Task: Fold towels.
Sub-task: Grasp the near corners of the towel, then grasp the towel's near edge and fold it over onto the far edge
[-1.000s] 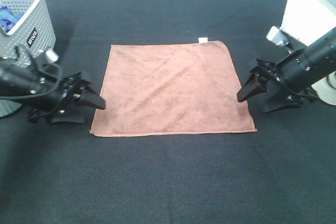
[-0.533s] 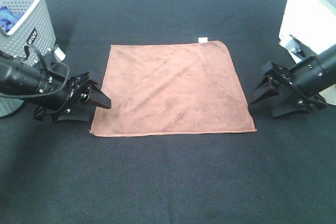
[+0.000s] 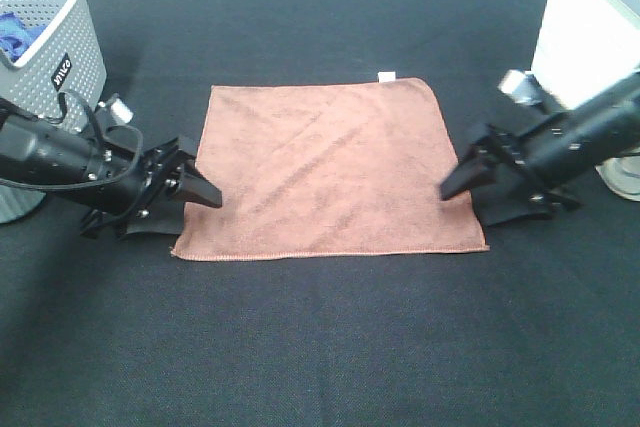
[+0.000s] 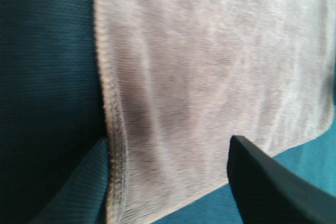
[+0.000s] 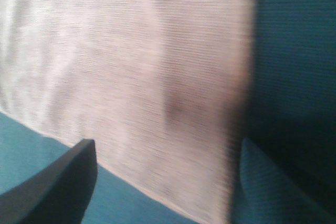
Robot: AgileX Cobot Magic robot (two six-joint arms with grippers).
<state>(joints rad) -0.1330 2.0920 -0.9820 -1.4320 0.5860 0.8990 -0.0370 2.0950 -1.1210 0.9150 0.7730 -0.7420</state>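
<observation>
Exterior high view, from the left edge of the desk [image 3: 320, 347] to the right: a grey perforated basket [image 3: 62, 42] stands at the far left corner with a blue cloth [image 3: 8, 32] showing inside it. Near the basket, the left arm lies low and almost level over the black surface, reaching in from the left edge toward the middle. The left gripper [image 3: 198, 215] has its jaws spread wide at the towel's left hem, close to its near left corner. In the left wrist view one finger [image 4: 79, 192] sits over the dark surface just beside the hem and the other [image 4: 273, 187] sits over the towel, so the hem lies between them; whether they touch the fabric cannot be told. The towel [image 3: 325, 172], reddish-brown, lies flat and unfolded in the middle of the desk, its white tag [image 3: 386, 75] at the far edge. The right arm comes in from the right edge, sloping down toward the towel. The right gripper [image 3: 466, 205] is likewise spread wide at the right hem near the near right corner. The right wrist view is blurred but shows that corner between the two fingers [image 5: 58, 182]. A white object [image 3: 590, 17] stands at the far right corner.
</observation>
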